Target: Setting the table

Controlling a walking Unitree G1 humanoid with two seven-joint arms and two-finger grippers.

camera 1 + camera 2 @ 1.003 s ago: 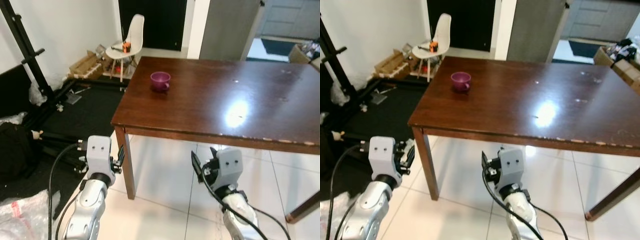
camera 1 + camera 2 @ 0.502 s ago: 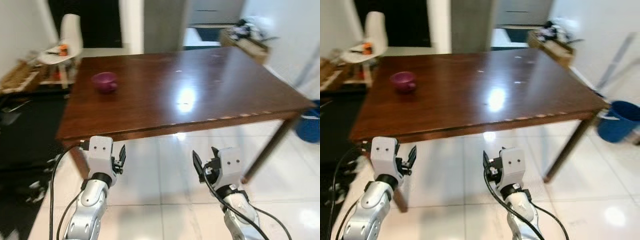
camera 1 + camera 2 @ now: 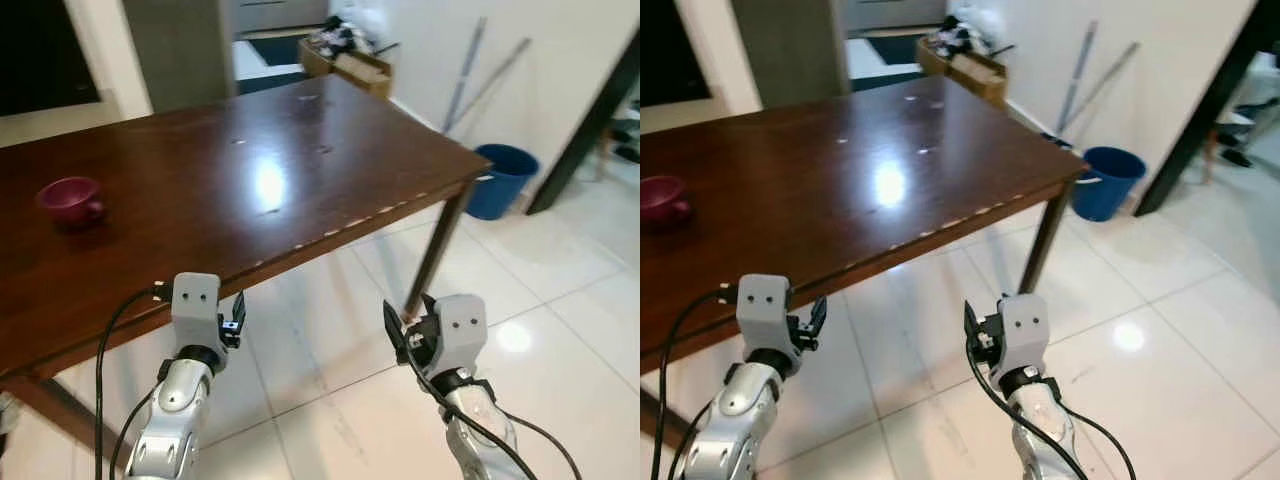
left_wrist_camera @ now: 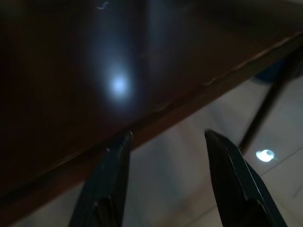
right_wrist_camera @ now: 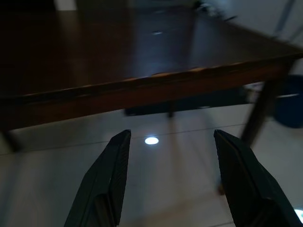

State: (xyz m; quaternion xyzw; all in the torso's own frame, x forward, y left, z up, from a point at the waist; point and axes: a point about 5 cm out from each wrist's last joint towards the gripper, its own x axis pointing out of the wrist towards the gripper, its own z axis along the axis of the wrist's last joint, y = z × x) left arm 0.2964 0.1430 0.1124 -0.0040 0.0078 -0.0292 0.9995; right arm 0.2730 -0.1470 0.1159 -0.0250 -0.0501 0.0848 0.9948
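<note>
You've got the dark wood table (image 3: 300, 150) across the upper left of the head view, w/ the purple cup (image 3: 68, 198) on it at far left, well apart from both arms. Left gripper (image 4: 165, 142) sits bottom left, just below the table edge, fingers spread wide, nothing btwn them. Right gripper (image 5: 170, 142) at bottom center over white tile floor (image 3: 560, 300), also wide open, empty. Blue bucket (image 3: 503, 178) at upper right beside the table leg (image 3: 435, 250).

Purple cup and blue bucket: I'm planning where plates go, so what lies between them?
In the left eye view, bare tabletop stretches from the cup toward the bucket.
</note>
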